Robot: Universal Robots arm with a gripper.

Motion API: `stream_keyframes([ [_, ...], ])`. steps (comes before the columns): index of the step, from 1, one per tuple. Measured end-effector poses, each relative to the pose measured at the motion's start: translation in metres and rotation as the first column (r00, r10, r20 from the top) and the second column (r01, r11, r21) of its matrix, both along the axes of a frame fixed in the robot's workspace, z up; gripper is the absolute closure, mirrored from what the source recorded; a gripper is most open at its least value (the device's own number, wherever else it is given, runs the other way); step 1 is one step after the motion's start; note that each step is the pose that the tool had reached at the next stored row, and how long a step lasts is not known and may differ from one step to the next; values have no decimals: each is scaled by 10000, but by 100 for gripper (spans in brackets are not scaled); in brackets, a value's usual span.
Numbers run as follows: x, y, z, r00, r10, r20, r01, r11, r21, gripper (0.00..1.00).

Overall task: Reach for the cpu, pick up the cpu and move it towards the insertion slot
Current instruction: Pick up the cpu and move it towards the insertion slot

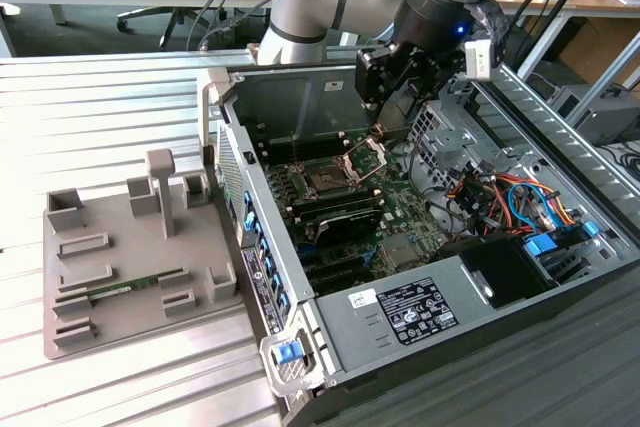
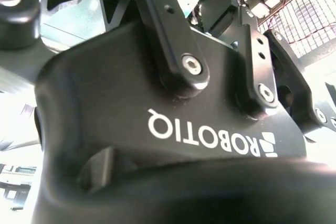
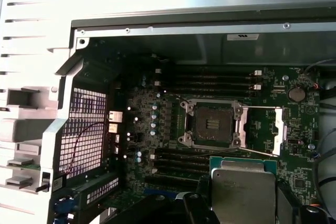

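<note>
In the first wrist view the cpu (image 3: 243, 187), a square chip with a pale silver top and a thin rim, sits between my gripper's (image 3: 241, 205) dark fingers (image 3: 193, 205). The gripper is shut on it. The insertion slot (image 3: 212, 124) is a dark square socket with its silver clamp frame (image 3: 278, 129) swung open, and the chip hangs a short way off to one side of it. In the exterior view my gripper (image 1: 390, 125) hovers inside the open computer case, just above and behind the insertion slot (image 1: 325, 182). The gripper's black housing (image 2: 173, 129) shows in the second wrist view.
Long black memory slots (image 3: 210, 82) run beside the socket. Coloured cables (image 1: 500, 197) and a power supply (image 1: 420, 307) crowd the case at the exterior view's right. A grey plastic tray (image 1: 100, 347) at the exterior view's left holds a green memory stick (image 1: 130, 285).
</note>
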State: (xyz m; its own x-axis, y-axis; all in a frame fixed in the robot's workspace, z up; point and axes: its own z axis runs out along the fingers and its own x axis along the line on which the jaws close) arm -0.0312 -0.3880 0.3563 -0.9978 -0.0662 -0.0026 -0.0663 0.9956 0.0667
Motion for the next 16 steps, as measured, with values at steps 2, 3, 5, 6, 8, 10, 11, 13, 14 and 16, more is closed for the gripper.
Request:
stream_keyframes([
  [2,6,0,-4,10000,0,0,0,10000,0,45],
  [3,8,0,-5,10000,-1,0,1,10000,0,45],
  [5,14,0,-8,10000,0,0,0,10000,0,45],
  [6,17,0,-10,10000,0,0,0,10000,0,45],
  [8,27,0,-15,10000,0,0,0,10000,0,45],
  [10,33,0,-18,10000,0,0,0,10000,1,45],
  [11,36,1,-18,10000,1,0,-1,10000,1,45],
  [13,45,2,-20,10000,0,0,0,10000,2,45],
  [14,52,4,-22,10000,0,0,0,10000,1,45],
  [16,56,8,-24,10000,-2,0,2,10000,1,45],
])
